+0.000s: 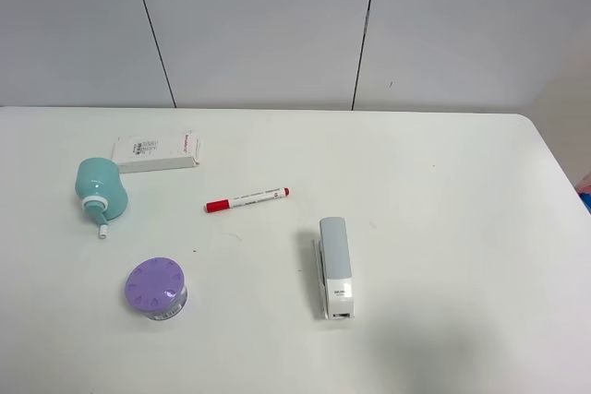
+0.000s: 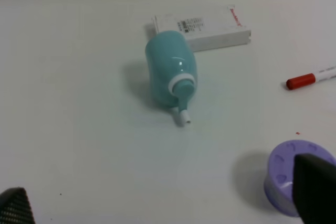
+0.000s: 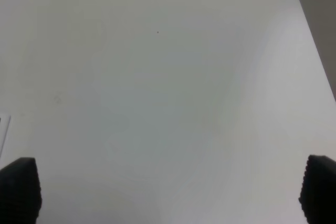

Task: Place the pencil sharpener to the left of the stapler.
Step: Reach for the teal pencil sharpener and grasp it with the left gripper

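Mint-teal plastic, rounded and smooth: the pencil sharpener (image 2: pixel 170 69) lies on its side ahead of the left hand (image 2: pixel 164 202), well beyond the fingertips, with its white crank stub pointing back toward the hand. That hand's fingers stand wide apart and hold nothing. The right hand (image 3: pixel 169 190) is also spread and empty, with bare tabletop (image 1: pixel 443 191) ahead of it.

The main risk is the shape. A bulbous body like this can squirt out of a pinch or roll away if the fingers close off-centre or catch the stub.

A white box (image 2: pixel 202 27) sits just behind the sharpener as the hand sees it, and I cannot tell whether the two touch. A deep reach could shove the box.

The purple round disc (image 2: pixel 294 174) lies right against one finger, so any sideways swing would probably knock it.

A red-capped marker (image 1: pixel 247 199) lies between the sharpener and the stapler (image 1: pixel 335 265), and a low carry could sweep it along.

Once released beside the stapler, the round body may roll into it.
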Robot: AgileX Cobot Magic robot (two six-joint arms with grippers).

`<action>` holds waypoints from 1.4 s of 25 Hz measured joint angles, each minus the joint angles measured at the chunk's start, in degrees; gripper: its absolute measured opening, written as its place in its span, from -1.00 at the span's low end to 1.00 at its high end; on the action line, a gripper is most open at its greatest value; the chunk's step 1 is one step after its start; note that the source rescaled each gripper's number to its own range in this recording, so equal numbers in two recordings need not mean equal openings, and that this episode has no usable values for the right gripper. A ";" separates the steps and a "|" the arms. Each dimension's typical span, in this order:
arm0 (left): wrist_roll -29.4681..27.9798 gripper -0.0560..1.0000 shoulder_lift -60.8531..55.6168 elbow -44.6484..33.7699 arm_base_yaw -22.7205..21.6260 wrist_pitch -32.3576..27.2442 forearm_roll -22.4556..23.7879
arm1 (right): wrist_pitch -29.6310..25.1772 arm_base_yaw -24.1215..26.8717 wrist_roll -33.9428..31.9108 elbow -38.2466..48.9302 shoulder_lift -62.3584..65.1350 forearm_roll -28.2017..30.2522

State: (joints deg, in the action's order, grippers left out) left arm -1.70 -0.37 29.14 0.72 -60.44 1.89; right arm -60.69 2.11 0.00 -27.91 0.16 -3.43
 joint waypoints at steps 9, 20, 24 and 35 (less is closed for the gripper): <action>-0.05 1.00 15.19 5.24 0.00 7.70 -4.17 | 0.00 0.00 0.00 0.00 0.00 0.00; 1.70 1.00 56.73 16.52 0.00 23.32 -11.39 | 0.00 0.00 0.00 0.00 0.00 0.00; 4.08 1.00 69.04 20.78 0.00 23.97 -11.39 | 0.00 0.00 0.00 0.00 0.00 0.00; 7.50 1.00 86.93 24.34 0.00 26.69 -10.11 | 0.00 0.00 0.00 0.00 0.00 0.00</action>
State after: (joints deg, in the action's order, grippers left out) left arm 5.81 86.57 53.48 0.72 -33.75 -8.23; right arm -60.69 2.11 0.00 -27.91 0.16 -3.43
